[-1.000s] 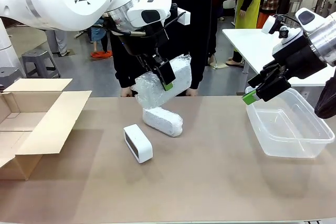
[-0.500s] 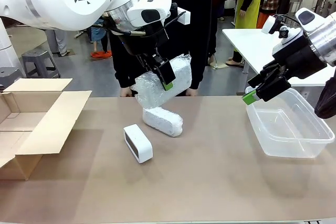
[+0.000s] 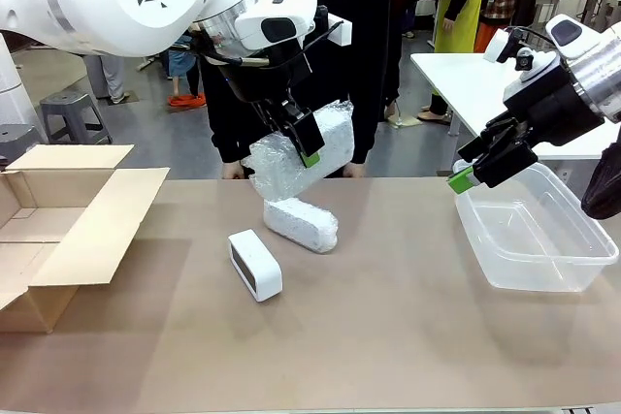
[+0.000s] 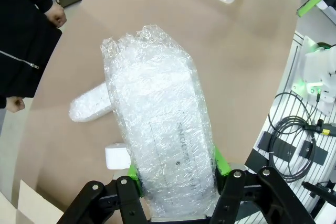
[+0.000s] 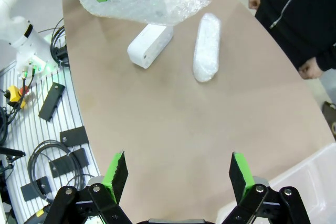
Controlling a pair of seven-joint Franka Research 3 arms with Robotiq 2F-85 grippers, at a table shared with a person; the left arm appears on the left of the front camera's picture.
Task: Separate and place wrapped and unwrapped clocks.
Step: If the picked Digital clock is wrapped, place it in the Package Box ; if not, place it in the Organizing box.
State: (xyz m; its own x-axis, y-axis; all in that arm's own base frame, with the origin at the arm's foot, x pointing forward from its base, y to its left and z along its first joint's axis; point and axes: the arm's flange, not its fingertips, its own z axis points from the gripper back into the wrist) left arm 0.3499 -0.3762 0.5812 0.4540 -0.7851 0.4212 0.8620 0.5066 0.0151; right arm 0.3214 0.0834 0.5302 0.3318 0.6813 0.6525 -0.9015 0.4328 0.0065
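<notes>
The unwrapped clock (image 3: pixel 255 265), a smooth white block with a dark face, lies on the brown worktop (image 3: pixel 388 336), to the right of the open cardboard box (image 3: pixel 68 220). Just behind it and a bit to the right, a wrapped bundle (image 3: pixel 302 224) lies flat on the worktop too. Right above that one, the left tool (image 3: pixel 303 145) is closed tight on the second wrapped bundle (image 3: pixel 291 157) and holds it tilted in the air, in front of a person in black (image 3: pixel 320 46). Far to the right, the right tool (image 3: pixel 475 170) is wide open with nothing in it. It hangs above the left corner of the clear plastic tub (image 3: pixel 543 249).
</notes>
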